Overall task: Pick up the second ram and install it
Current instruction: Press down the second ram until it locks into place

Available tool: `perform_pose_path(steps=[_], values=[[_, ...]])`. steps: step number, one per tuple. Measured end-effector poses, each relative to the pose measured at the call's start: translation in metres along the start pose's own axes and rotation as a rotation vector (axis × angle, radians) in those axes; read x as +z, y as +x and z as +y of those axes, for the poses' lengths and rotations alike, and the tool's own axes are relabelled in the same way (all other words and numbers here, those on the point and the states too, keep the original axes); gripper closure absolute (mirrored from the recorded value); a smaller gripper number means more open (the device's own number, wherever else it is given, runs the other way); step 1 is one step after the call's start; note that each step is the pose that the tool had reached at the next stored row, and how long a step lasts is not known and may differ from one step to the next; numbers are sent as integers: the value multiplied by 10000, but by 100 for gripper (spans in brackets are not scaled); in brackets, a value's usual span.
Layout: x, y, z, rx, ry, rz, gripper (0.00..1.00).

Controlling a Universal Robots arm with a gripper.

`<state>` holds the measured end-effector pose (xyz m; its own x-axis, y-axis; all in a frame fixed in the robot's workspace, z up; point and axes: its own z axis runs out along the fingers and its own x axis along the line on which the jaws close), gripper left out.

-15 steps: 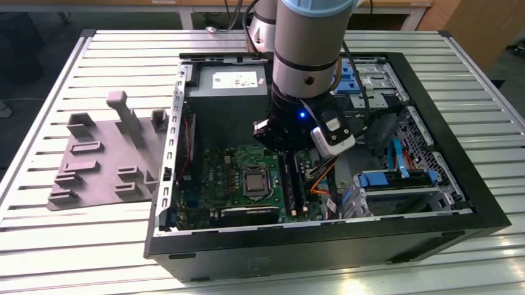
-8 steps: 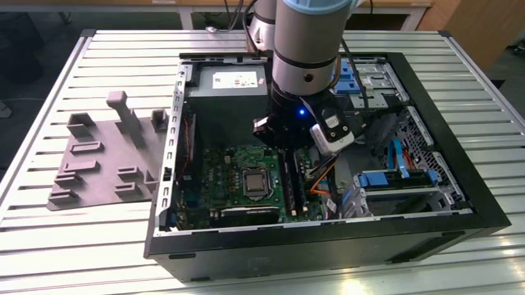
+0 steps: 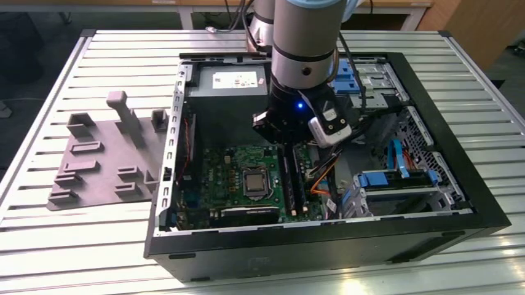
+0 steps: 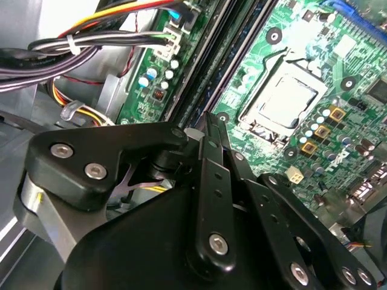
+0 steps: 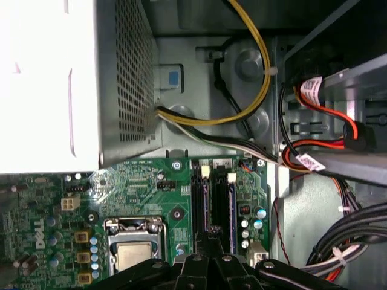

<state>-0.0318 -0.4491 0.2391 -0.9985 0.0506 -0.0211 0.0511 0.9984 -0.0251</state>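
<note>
My gripper (image 3: 284,145) is down inside the open computer case, over the far end of the long memory slots (image 3: 292,179) on the green circuit board (image 3: 233,178). In both wrist views its black fingers (image 4: 209,130) are shut, tips together, right above the slots (image 5: 201,199). A dark narrow stick, which I take for the second ram (image 3: 286,175), stands on edge in the slot under the fingertips. I cannot tell whether the tips touch it. Nothing shows between the fingers.
The grey plastic holder block (image 3: 107,157) with upright posts lies on the slatted table at the exterior view's left. Cable bundles (image 4: 91,42) and blue drive brackets (image 3: 394,181) crowd one side of the case. The processor socket (image 3: 256,182) sits beside the slots, and the power supply box (image 5: 78,78) is close by.
</note>
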Motion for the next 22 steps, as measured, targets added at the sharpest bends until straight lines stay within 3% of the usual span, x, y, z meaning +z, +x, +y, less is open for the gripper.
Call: perform_pose_path(steps=[6,15,22], values=[[7,2,26,3,-139,4,89],[21,-4,111,1,-149,4,89],[28,-19,129,3,-149,4,89]])
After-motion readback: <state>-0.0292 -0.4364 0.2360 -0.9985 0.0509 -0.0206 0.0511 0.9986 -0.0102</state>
